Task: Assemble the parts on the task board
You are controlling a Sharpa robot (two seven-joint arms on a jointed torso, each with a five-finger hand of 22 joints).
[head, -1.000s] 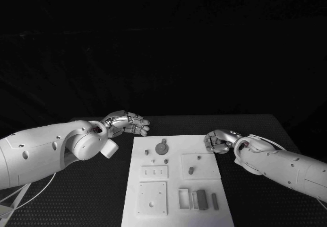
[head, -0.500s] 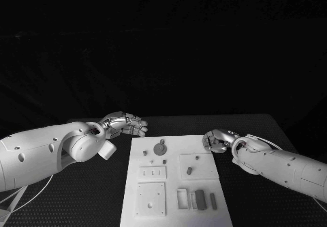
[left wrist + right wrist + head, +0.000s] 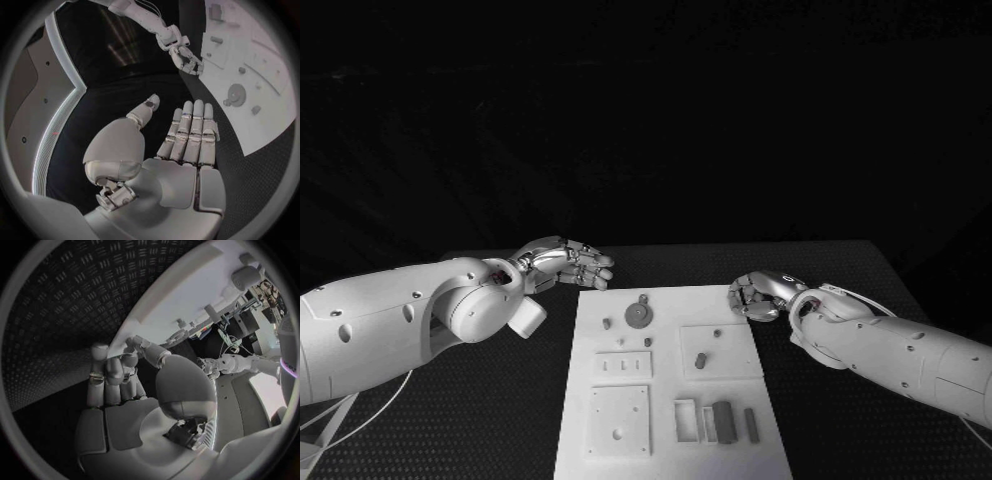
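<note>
You are keeping both empty hands at the task board (image 3: 672,400), left hand (image 3: 568,262) flat-fingered, right hand (image 3: 762,296) curled and nearer the small parts (image 3: 701,360) lying between them.

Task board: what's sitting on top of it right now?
On the task board: a round disc part near the far end, small pegs, a short part mid-board, upright bars at the near end. The right hand covers the board's far right corner; what lies beneath it is hidden.

you've got a black bench (image 3: 473,420) with a checker-plate tread surface, pitch-dark backdrop behind it, far edge barely lit
</note>
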